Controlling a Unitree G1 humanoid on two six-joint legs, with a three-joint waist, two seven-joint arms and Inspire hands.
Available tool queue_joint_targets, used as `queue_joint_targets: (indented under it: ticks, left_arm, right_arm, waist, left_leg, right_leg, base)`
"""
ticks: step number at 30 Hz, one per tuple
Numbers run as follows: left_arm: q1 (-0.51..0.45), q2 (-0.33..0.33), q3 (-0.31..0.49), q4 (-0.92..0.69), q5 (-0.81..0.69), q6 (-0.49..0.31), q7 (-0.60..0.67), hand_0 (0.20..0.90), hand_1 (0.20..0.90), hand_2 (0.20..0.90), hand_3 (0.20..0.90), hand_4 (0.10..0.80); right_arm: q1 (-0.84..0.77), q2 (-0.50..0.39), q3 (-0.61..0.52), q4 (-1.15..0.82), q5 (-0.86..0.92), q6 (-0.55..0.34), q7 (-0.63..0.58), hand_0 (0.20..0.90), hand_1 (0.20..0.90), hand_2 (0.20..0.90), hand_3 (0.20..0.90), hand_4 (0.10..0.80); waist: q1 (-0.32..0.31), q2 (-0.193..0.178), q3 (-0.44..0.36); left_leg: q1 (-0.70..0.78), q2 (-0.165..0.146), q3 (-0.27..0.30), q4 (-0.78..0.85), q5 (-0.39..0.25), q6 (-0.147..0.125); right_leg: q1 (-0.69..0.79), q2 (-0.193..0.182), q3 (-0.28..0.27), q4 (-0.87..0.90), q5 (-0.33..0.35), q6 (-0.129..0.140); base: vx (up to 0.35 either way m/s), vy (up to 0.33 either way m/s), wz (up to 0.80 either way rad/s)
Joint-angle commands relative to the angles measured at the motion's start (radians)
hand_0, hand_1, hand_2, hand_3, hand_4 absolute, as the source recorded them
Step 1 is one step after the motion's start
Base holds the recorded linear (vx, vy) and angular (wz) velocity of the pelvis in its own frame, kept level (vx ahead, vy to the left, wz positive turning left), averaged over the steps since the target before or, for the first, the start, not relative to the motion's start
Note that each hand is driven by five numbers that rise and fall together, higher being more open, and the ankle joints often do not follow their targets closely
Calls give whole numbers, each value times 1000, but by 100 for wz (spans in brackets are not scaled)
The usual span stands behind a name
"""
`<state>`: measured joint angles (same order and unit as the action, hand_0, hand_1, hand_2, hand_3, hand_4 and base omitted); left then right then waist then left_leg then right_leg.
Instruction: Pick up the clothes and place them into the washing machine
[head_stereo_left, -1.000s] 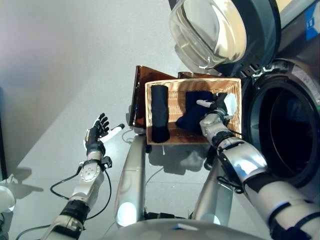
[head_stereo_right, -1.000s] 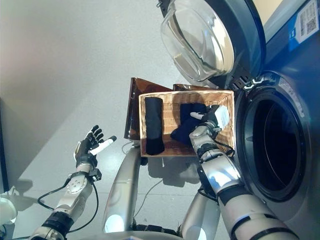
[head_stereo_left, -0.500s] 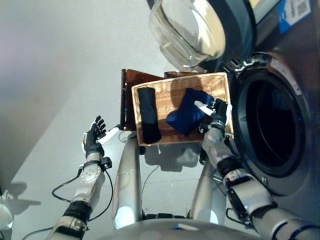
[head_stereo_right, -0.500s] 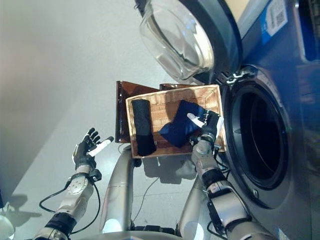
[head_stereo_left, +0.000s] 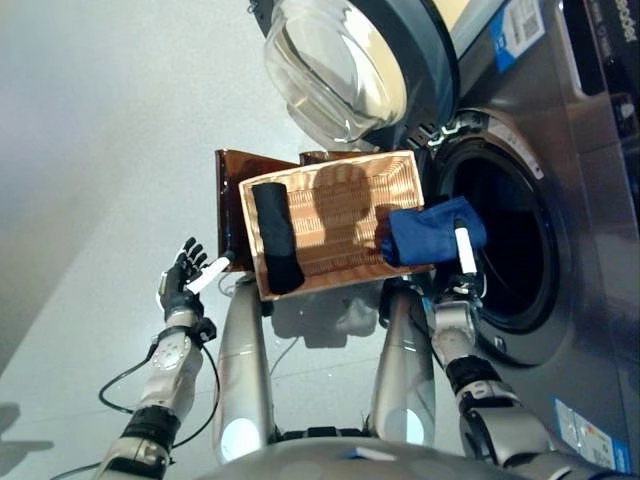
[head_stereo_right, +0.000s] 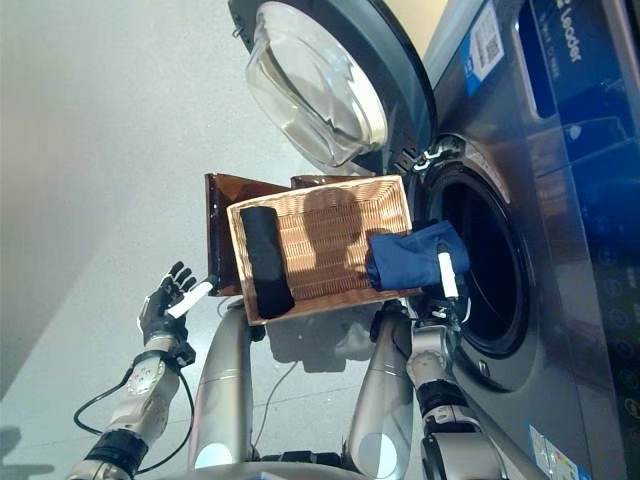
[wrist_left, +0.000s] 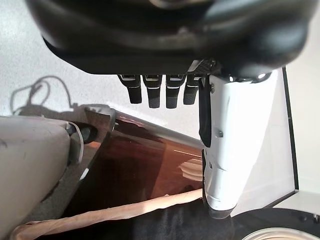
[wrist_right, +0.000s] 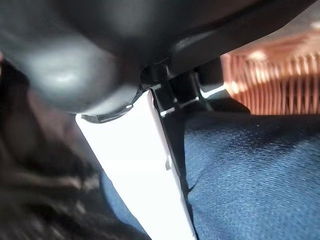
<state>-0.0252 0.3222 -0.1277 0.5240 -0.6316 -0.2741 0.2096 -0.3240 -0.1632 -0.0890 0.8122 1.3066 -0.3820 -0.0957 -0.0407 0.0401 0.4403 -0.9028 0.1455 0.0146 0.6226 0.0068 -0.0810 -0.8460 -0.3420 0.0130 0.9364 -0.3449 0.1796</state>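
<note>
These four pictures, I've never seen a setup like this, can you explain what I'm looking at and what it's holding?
It is a humanoid robot doing laundry. Two pictures come from cameras in its head, looking down; the other two sit on its wrists, very close to each hand. On a brown support stands a wicker basket with a black rolled cloth inside. Beside it is a washing machine with its round door swung open. The right hand pinches a blue garment, lifted over the basket's edge toward the drum opening. The left hand is off to the side, fingers straight, holding nothing.
</note>
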Motion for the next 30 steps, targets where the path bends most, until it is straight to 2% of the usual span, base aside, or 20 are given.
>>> queue_joint_targets:
  ticks: [1,3,4,5,6,7,8,9,12,18,19,20,21,22,23,25,30]
  left_arm:
    - [43,13,49,-8,-33,-52,-10,900,900,900,900,800]
    - [40,12,48,-7,-38,-55,-7,900,900,900,900,800]
    - [39,10,48,-5,-39,-55,-3,900,900,900,900,800]
    - [39,7,45,-7,-38,-58,-1,900,900,900,900,800]
    - [38,6,43,-6,-39,-59,1,900,900,900,900,800]
    - [33,6,39,-5,-39,-61,4,900,900,900,900,800]
    - [32,4,37,-1,-39,-61,4,900,900,900,900,800]
    - [26,3,26,0,-43,-65,5,900,900,900,900,800]
    - [26,4,20,-4,-43,-66,8,900,900,900,900,800]
    - [28,16,3,1,-44,-67,5,900,900,900,900,800]
    - [26,16,3,1,-44,-66,6,900,900,900,900,800]
    - [33,20,-3,-9,-43,-67,4,900,900,900,900,800]
    - [32,20,-3,-9,-43,-67,4,900,900,900,900,800]
    - [35,24,-7,-6,-46,-66,2,900,900,900,900,800]
    - [35,25,-7,-1,-47,-64,2,900,900,900,900,800]
    - [34,27,-11,1,-48,-64,1,900,900,900,900,800]
    - [35,36,-17,6,-49,-61,2,900,900,900,900,800]
  right_arm:
    - [5,-13,-87,-35,105,-113,84,200,200,200,200,300]
    - [-7,-10,-103,-45,132,-130,87,200,200,200,200,300]
    - [-21,-9,-118,-48,144,-147,87,200,200,200,200,300]
    - [-31,-6,-135,-41,161,-160,84,200,200,200,200,300]
    - [-43,-4,-151,-39,172,-179,75,200,200,200,200,300]
    - [-56,-5,-166,-32,179,-192,66,200,200,200,200,300]
    - [-68,-7,-176,-21,186,-200,57,200,200,200,200,300]
    - [-94,-17,-196,0,197,-216,45,200,200,200,200,300]
    - [-123,-36,-227,27,210,-231,28,200,200,200,200,300]
    - [-230,-114,-284,107,235,-270,-24,200,200,200,200,300]
    - [-233,-116,-285,109,235,-270,-24,200,200,200,200,300]
    - [-255,-139,-300,118,243,-285,-38,200,200,200,200,300]
    - [-257,-141,-301,120,242,-285,-38,200,200,200,200,300]
    - [-272,-166,-319,133,245,-298,-56,200,200,200,200,300]
    - [-279,-178,-328,136,247,-303,-63,200,200,200,200,300]
    - [-289,-197,-335,150,245,-307,-74,200,200,200,200,300]
    - [-338,-280,-365,219,252,-317,-118,200,200,200,200,300]
  waist:
    - [11,12,-50]
    - [12,13,-52]
    - [11,14,-49]
    - [11,15,-55]
    - [10,17,-57]
    - [9,18,-52]
    - [9,18,-60]
    - [9,20,-57]
    - [11,23,-59]
    - [23,31,-67]
    - [24,32,-73]
    - [27,34,-71]
    - [28,35,-76]
    - [28,35,-74]
    - [29,35,-82]
    - [29,35,-78]
    - [33,35,-86]
  left_leg:
    - [26,44,-36,105,-151,-49]
    - [27,43,-36,105,-153,-48]
    - [18,39,-32,90,-116,-41]
    - [28,40,-36,104,-155,-47]
    - [28,40,-36,107,-158,-47]
    - [18,37,-32,94,-121,-40]
    - [26,38,-36,105,-155,-46]
    - [14,35,-33,98,-125,-40]
    - [15,34,-31,99,-128,-39]
    - [14,32,-31,98,-129,-38]
    - [23,34,-34,103,-157,-44]
    - [16,32,-31,97,-131,-38]
    - [24,33,-34,102,-158,-43]
    - [15,32,-31,98,-131,-38]
    - [23,33,-34,101,-156,-43]
    - [14,32,-31,92,-127,-38]
    - [13,32,-33,93,-129,-39]
  right_leg:
    - [-19,-39,67,-198,249,7]
    - [-18,-38,68,-199,250,7]
    - [-25,-37,68,-218,287,2]
    - [-17,-38,69,-201,250,10]
    - [-18,-38,70,-199,249,10]
    - [-25,-38,68,-216,284,4]
    - [-17,-38,71,-203,252,10]
    - [-22,-38,69,-217,281,4]
    - [-21,-40,67,-216,280,5]
    - [-17,-41,65,-220,280,7]
    - [-11,-40,67,-211,254,12]
    - [-16,-41,66,-221,278,7]
    - [-9,-41,67,-212,253,12]
    - [-15,-42,64,-219,277,7]
    - [-8,-41,66,-212,253,12]
    - [-14,-42,64,-225,281,8]
    - [-13,-42,63,-227,281,10]
  base:
    - [0,0,0]
    - [-47,9,0]
    - [0,0,0]
    - [13,5,-3]
    - [8,8,-6]
    - [1,6,-6]
    - [-103,13,-6]
    - [2,-7,-3]
    - [-32,3,0]
    - [16,-2,0]
    - [-1,2,4]
    - [99,-7,6]
    - [-92,15,4]
    - [101,-15,0]
    - [-91,8,-3]
    - [-46,5,3]
    - [23,-1,2]
